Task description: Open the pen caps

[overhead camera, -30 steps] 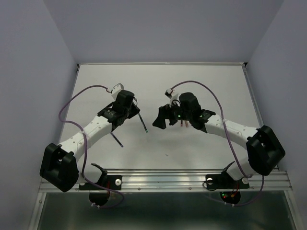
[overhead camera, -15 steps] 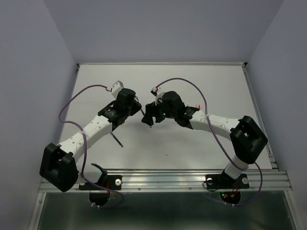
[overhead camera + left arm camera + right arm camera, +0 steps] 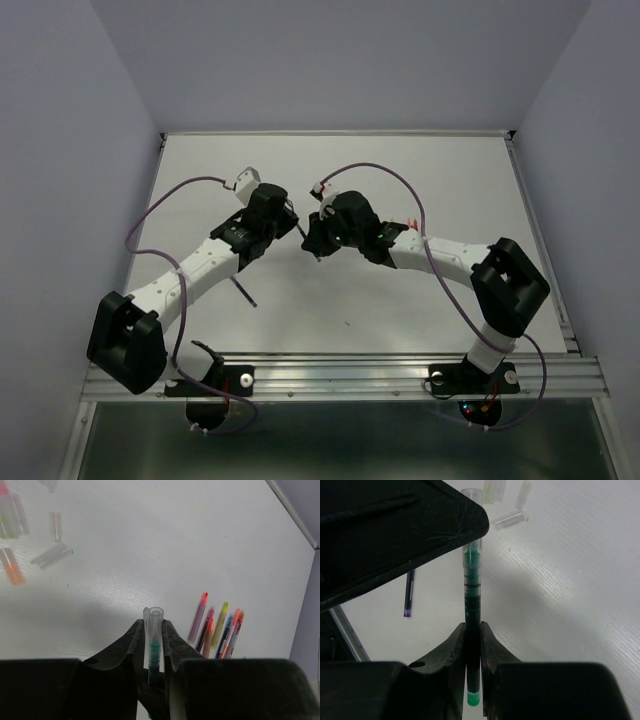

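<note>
A green pen [image 3: 472, 587] hangs above the table between both arms. My left gripper [image 3: 153, 626] is shut on its clear pen cap [image 3: 154, 616], whose open end sticks out past the fingertips. My right gripper [image 3: 472, 629] is shut on the dark barrel near its green tail end. In the top view the two grippers nearly meet at mid-table, the pen spanning the small gap between them. The cap sits on the pen. A bundle of several coloured pens [image 3: 220, 627] lies on the table beyond the left gripper.
Several loose clear caps [image 3: 51, 555] lie on the table, one with an orange tint [image 3: 11, 566], and more show in the right wrist view [image 3: 510, 517]. A dark purple-tipped pen [image 3: 409, 592] lies alone, also seen from above [image 3: 244, 291].
My right arm has swung left to the pen held by the left gripper and its jaws have gone from open to shut on the barrel. The left arm has barely moved.
</note>
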`<state>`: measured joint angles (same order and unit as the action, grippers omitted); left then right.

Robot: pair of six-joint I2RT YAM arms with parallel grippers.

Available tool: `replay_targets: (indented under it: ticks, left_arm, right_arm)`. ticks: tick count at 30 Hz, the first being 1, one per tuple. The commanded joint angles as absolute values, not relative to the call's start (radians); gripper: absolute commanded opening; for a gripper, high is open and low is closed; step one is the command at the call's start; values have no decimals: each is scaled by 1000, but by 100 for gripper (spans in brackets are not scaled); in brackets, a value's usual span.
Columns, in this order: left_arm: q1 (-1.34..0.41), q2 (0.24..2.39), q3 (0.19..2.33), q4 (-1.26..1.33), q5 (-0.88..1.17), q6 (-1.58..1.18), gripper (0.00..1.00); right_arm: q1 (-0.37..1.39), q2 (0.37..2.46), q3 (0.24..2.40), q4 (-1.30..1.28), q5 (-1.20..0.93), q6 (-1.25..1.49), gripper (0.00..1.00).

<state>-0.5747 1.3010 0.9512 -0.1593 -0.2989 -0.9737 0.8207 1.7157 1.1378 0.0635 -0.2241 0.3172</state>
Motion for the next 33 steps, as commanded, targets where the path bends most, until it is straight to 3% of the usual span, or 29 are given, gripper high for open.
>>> replay_targets:
  ticks: [1, 6, 8, 9, 10, 15, 33]
  left_arm:
    - [-566, 1376, 1028, -63, -388, -940, 0]
    - [-566, 1436, 1108, -71, -304, -877, 2]
    - [-566, 1430, 1100, -80, -293, -877, 17]
    - [-565, 1418, 1094, -83, -291, -882, 29]
    - [-566, 1407, 1076, -83, -294, -885, 33]
    - [-566, 1350, 1043, -86, -302, -893, 41]
    - [-566, 1379, 1063, -115, -265, -877, 43]
  right_arm:
    - [828, 1695, 1138, 83, -244, 304, 1]
    - [828, 1654, 1123, 77, -172, 308, 1]
    - [828, 1649, 1129, 77, -117, 313, 1]
    - [828, 1649, 1132, 77, -92, 322, 1]
    - [828, 1649, 1138, 77, -80, 330, 1]
    - [828, 1655, 1154, 77, -5, 379, 1]
    - [828, 1658, 1198, 92, -18, 364, 1]
